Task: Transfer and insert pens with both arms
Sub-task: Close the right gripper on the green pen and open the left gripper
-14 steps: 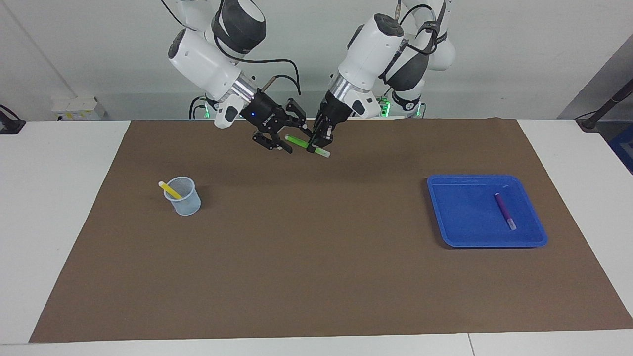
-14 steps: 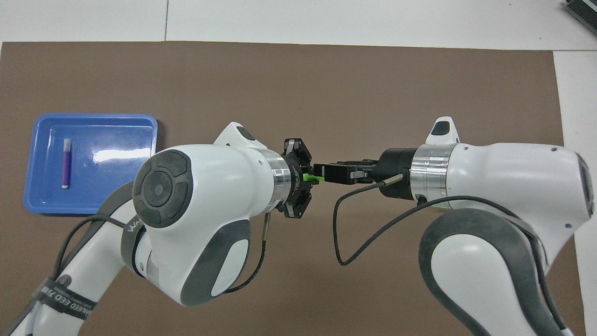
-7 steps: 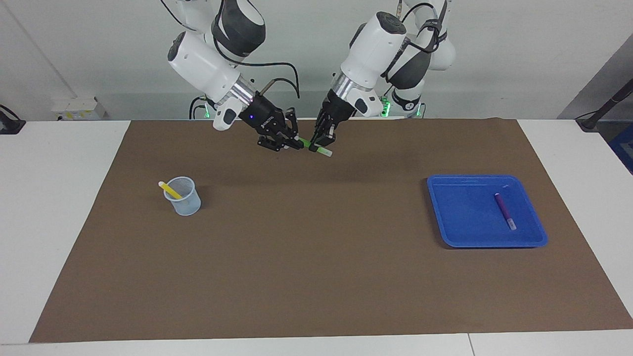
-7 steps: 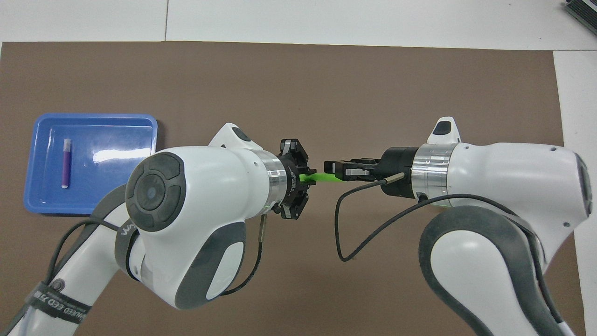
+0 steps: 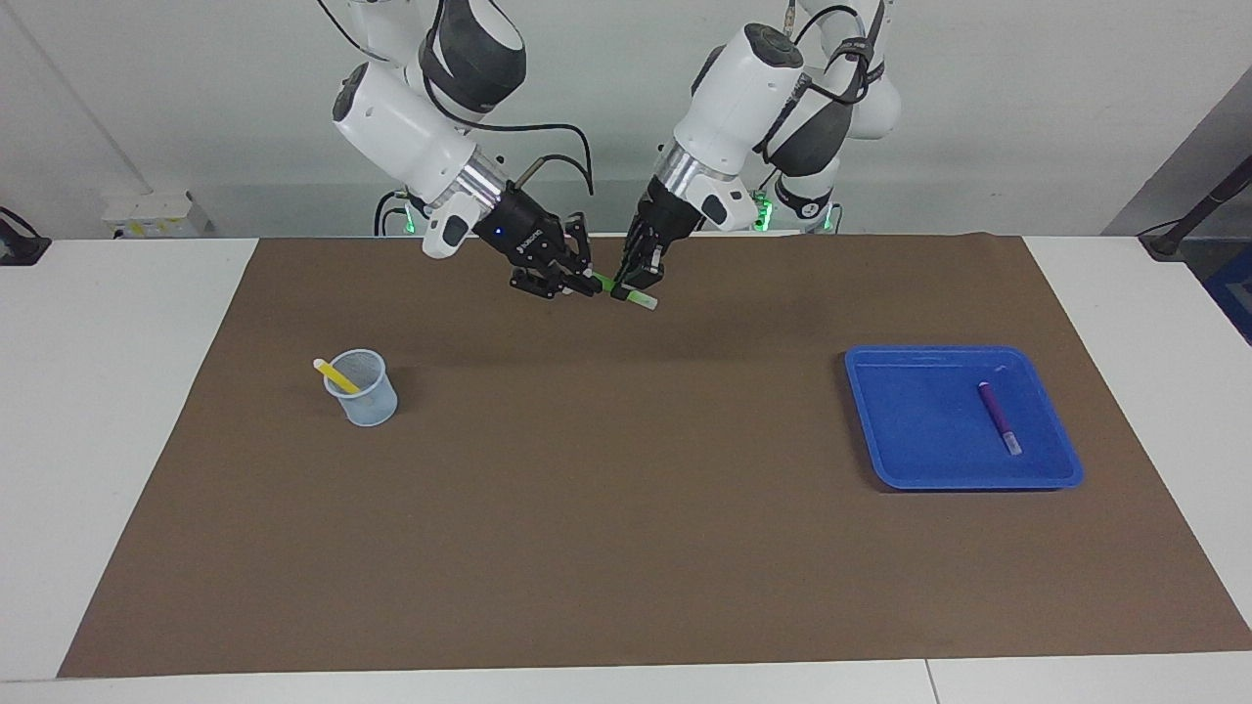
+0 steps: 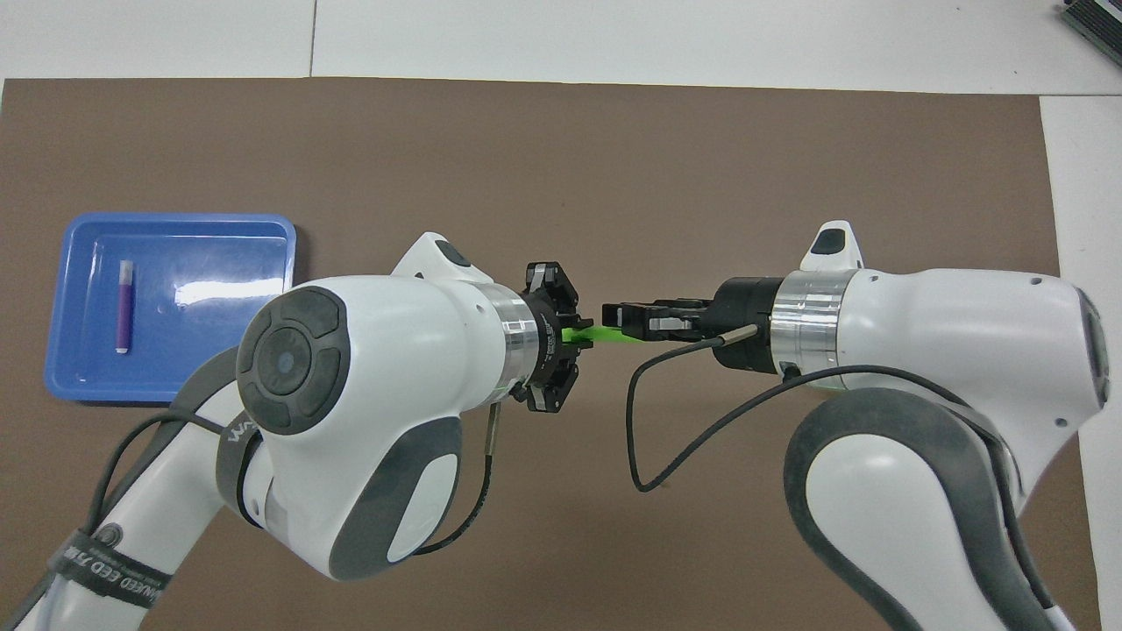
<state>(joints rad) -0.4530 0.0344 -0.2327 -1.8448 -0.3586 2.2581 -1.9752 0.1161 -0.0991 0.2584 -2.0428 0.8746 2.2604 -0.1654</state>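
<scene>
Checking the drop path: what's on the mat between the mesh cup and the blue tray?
Nothing; between the mesh cup and the blue tray the facing view shows only bare brown mat.

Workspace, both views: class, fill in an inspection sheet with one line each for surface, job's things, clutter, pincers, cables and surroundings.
Surface: brown mat on a white table.
Job's things: green pen in the air between both pincers; yellow pen leaning in a pale mesh cup toward the right arm's end; purple pen lying in the blue tray toward the left arm's end.
Clutter: nothing seen.
Pincers: left pincer shut on the green pen over the mat; right pincer shut on the same pen's other end.
Cables: a black cable loops from the right arm's wrist.
Surroundings: pale wall; a dark stand at the table's edge.
</scene>
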